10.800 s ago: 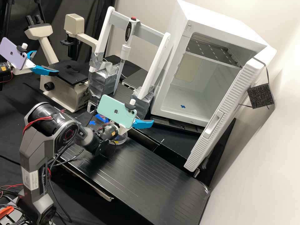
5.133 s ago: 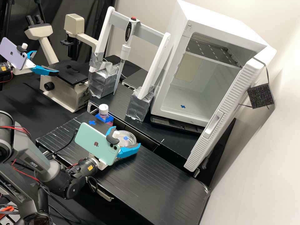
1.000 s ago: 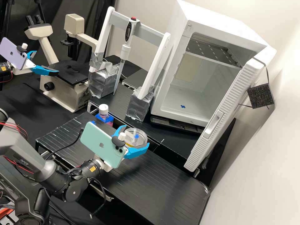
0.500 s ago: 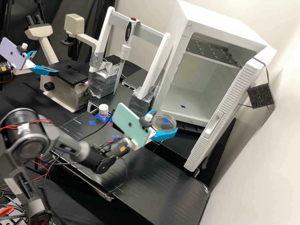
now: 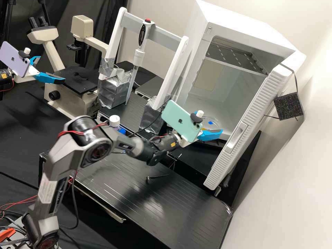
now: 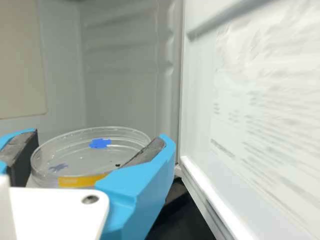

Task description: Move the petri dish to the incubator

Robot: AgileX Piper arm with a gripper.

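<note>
Since moments earlier, gripper point(image 6: 100, 137), fingers pinching petri dish point(image 6: 92, 155) by its sides, had swung far and right from above black platform point(image 5: 155, 200) to open incubator's point(image 5: 238, 26) mouth. Carry seemed nearly done; setting-down remained.

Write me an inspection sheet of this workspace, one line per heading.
Surface: black ridged board, beneath part of the arm.
Job's things: petri dish held up at the opening of the incubator; its door stands open.
Clutter: white-capped bottle upright by the board.
Gripper: gripper has a finger on either side of the dish; mint phone mounted behind them.
Cables: red wires over an arm joint; black cable hanging beside the arm.
Surroundings: microscope, pipette upright in a white frame.
</note>
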